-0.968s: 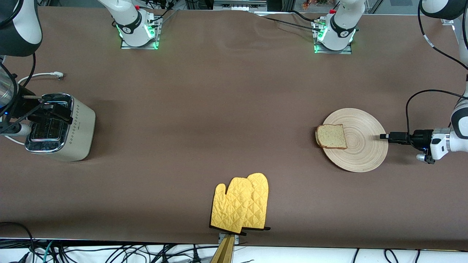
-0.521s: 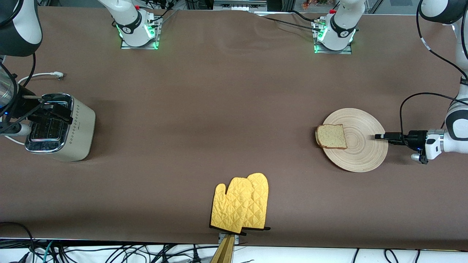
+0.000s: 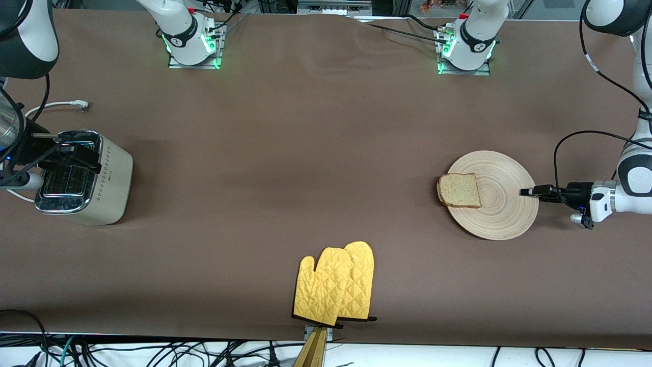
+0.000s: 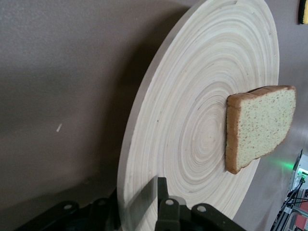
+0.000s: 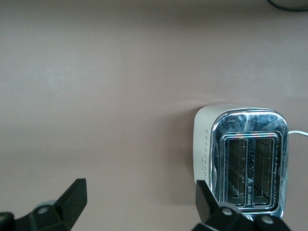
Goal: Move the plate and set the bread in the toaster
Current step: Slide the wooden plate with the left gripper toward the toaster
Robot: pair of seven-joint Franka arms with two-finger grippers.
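The pale wooden plate (image 3: 501, 211) lies toward the left arm's end of the table, with the bread (image 3: 459, 190) flat on its rim toward the right arm's end. My left gripper (image 3: 524, 191) reaches in at a slant and is shut on the plate's edge. In the left wrist view, one finger (image 4: 161, 192) lies on the top of the plate (image 4: 192, 96) and the other is hidden under the rim; the bread (image 4: 262, 125) sits farther along. The cream toaster (image 3: 109, 178) stands at the right arm's end. My right gripper (image 3: 71, 155) hangs open over it, and both empty slots of the toaster (image 5: 248, 163) show.
A pair of yellow oven mitts (image 3: 336, 285) lies near the table's front edge, midway along it. The toaster's white cord and plug (image 3: 76, 104) trail on the cloth beside it, farther from the camera. The two arm bases (image 3: 191, 46) stand along the back edge.
My left gripper slid in over the plate's rim and closed on it. Plate and bread shifted slightly toward the right arm's end. The right arm has not moved.
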